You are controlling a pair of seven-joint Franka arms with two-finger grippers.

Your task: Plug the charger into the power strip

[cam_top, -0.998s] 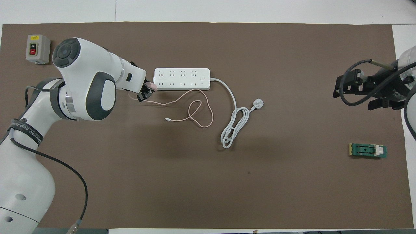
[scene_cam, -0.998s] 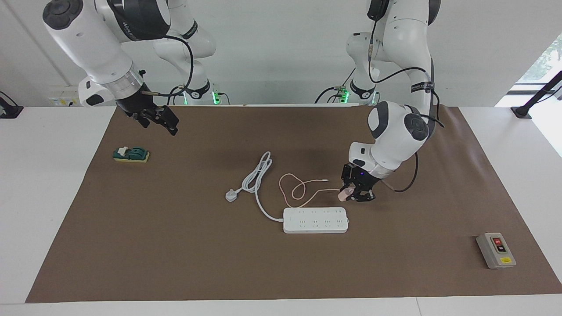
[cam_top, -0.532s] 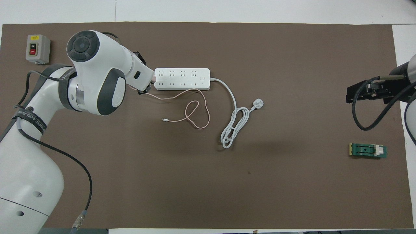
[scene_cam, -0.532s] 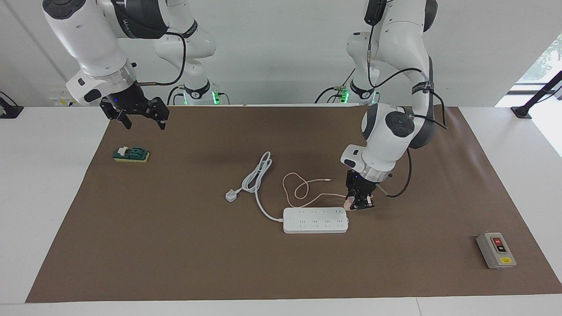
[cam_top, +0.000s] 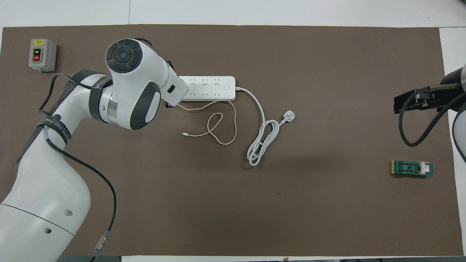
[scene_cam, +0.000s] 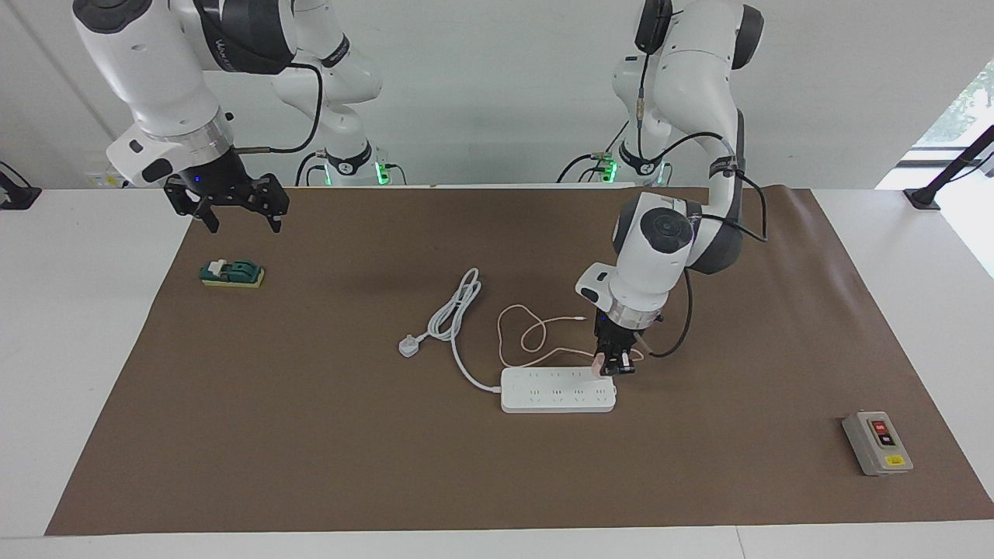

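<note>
The white power strip [scene_cam: 557,390] lies flat mid-mat, its thick cord running toward the robots. My left gripper [scene_cam: 609,368] points straight down over the strip's end toward the left arm's side, shut on the pale pink charger [scene_cam: 597,363]. The charger sits right at the strip's socket row nearer the robots; I cannot tell whether its prongs are in. Its thin pink cable [scene_cam: 528,330] loops on the mat. In the overhead view the left arm's wrist hides the charger and that end of the power strip [cam_top: 211,88]. My right gripper [scene_cam: 243,220] hangs open, high over the mat's corner at the right arm's end.
A white three-pin plug [scene_cam: 408,345] on a coiled cord lies beside the strip. A grey switch box [scene_cam: 877,443] stands near the mat's corner farthest from the robots, toward the left arm's end. A green block [scene_cam: 231,273] sits under the right gripper.
The left gripper carried the charger sideways from beside the strip to over its end socket and turned to point straight down. The right gripper swung back toward its corner and now points down.
</note>
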